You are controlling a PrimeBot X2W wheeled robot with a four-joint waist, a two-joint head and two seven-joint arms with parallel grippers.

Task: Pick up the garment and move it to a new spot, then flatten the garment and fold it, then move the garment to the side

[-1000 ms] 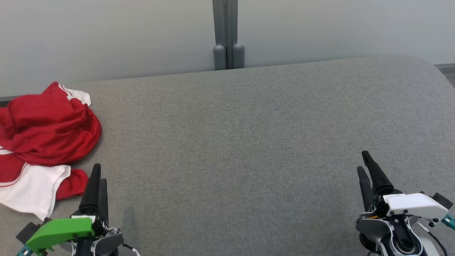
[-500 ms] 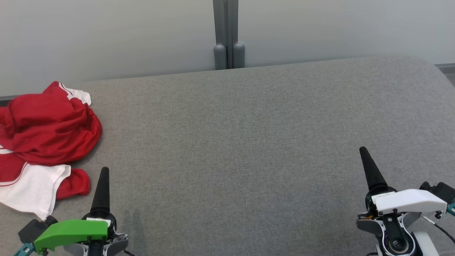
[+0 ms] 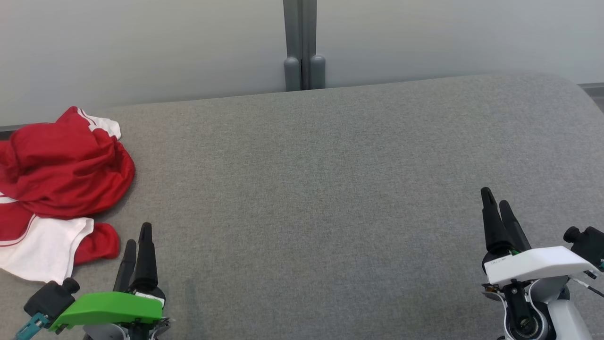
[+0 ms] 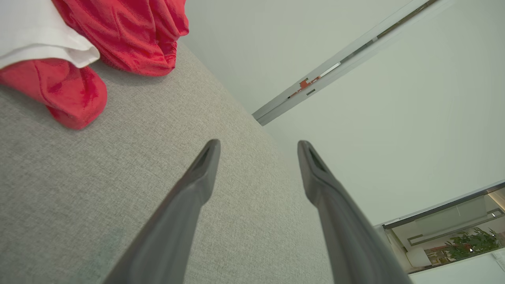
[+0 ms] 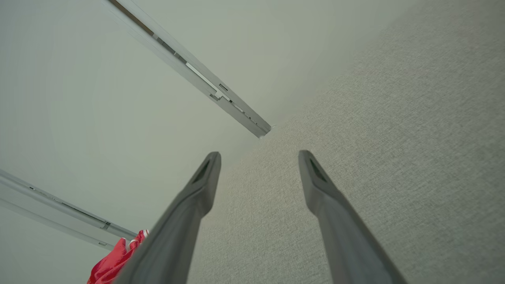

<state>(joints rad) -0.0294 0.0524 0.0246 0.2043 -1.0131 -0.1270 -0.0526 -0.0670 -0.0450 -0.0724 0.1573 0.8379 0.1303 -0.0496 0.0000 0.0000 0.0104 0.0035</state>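
A crumpled red and white garment (image 3: 56, 189) lies in a heap at the far left of the grey cushioned surface (image 3: 321, 189). The left wrist view shows the garment (image 4: 118, 31) at the upper left, and a corner of the garment (image 5: 114, 262) peeks in at the bottom left of the right wrist view. My left gripper (image 3: 138, 233), under its green cover, stands open just right of the garment's near edge, apart from it, nothing between its fingers (image 4: 197, 185). My right gripper (image 3: 495, 197), under its white cover, is open and empty over the right of the surface.
A pale wall runs behind the surface, with a grey vertical post (image 3: 302, 47) at its middle. The surface's far right corner (image 3: 575, 89) is rounded. Broad bare grey fabric stretches between the two grippers.
Both wrists have rolled, so each gripper's two fingers now show side by side again. The left gripper has drifted slightly right, the right one slightly up. The garment has not moved.
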